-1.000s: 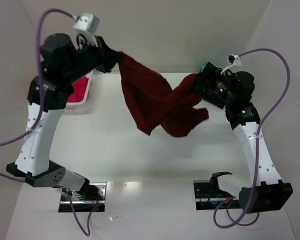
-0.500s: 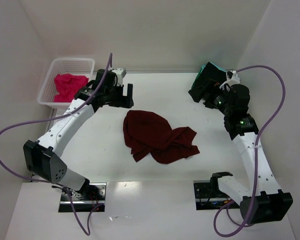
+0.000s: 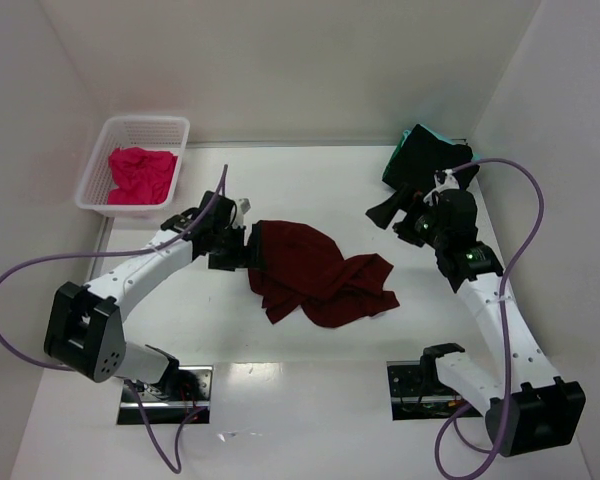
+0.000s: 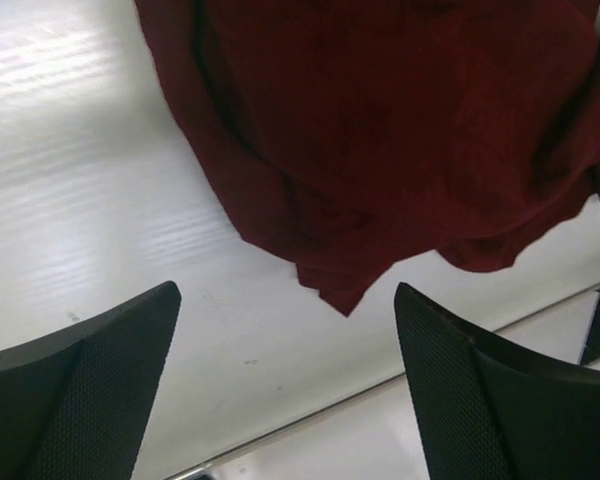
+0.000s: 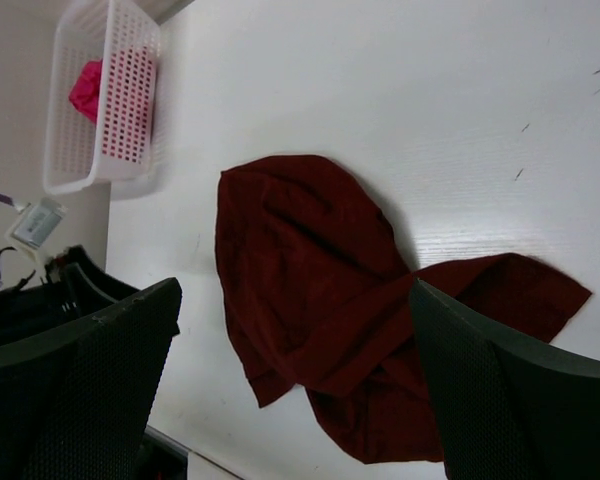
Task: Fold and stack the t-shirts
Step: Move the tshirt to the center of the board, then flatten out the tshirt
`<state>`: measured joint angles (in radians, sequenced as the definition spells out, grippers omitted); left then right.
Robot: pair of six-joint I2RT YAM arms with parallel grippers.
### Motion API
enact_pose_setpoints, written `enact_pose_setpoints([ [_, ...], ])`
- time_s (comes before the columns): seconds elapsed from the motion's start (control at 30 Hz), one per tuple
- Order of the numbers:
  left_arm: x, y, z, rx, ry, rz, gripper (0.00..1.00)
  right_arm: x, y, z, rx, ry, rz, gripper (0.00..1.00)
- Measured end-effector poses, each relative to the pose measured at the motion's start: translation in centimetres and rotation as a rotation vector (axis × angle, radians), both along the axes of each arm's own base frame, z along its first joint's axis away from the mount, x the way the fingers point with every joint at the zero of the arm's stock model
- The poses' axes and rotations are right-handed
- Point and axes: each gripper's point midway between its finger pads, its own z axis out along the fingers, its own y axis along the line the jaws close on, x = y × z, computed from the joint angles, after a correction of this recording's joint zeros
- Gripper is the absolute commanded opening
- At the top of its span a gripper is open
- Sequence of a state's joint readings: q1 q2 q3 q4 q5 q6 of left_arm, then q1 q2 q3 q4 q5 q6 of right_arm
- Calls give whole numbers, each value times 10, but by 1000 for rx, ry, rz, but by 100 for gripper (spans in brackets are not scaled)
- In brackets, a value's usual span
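Look first at the far left. The white basket (image 3: pixel 98 192) sits well off to the left of your left fingers (image 4: pixel 110 370), and the pink shirt (image 3: pixel 140 172) is bunched up inside it.

A second ago you were holding the maroon shirt (image 3: pixel 315 270) up in the air, pulled between both arms. Now it lies in a crumpled heap on the counter (image 3: pixel 310 190). It is in the same spot as half a second ago. Since then your left fingers have moved away from the basket and down to the shirt's left edge. They are spread wide and hold nothing. In the left wrist view the shirt lies just in front of the fingertips, with one pointed corner reaching toward the gap. I cannot tell if they touch the cloth.

The shirt's long way runs from your left fingers toward your right ones, and it slants a little toward you at the right. Its big round end is by the left fingers. A thin flap points right.

Your right fingers (image 5: pixel 80 390) are spread wide too and hold nothing. They sit apart from the shirt, past its right end, and lower than before.

Behind them, in the far right corner, the black shirt (image 3: pixel 425 155) lies on the teal shirt (image 3: pixel 448 136).
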<state>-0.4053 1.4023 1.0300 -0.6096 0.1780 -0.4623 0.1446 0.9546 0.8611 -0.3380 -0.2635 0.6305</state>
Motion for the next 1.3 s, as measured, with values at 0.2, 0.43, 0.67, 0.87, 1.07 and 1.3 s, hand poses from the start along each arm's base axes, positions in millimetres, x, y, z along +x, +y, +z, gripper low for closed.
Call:
enact_pose_setpoints([
  [0.2, -23, -10, -35, -51, 129, -8, 90, -5, 0, -17, -9, 46, 0, 100],
  [0.43, -33, -30, -52, -73, 186, -52, 86, -9, 0, -55, -26, 154, 2, 100],
  [0.67, -37, -47, -69, -74, 232, -57, 81, -5, 2, -70, -42, 196, 18, 100],
  [0.87, -42, -50, -87, -36, 272, -42, 45, -6, 3, -76, -54, 211, 38, 100],
  [1.07, -39, -55, -88, -11, 262, -27, 15, -6, 4, -77, -61, 208, 56, 96],
  [1.3, -5, -62, -49, 12, 157, 15, 0, -7, 6, -77, -59, 209, 67, 92],
])
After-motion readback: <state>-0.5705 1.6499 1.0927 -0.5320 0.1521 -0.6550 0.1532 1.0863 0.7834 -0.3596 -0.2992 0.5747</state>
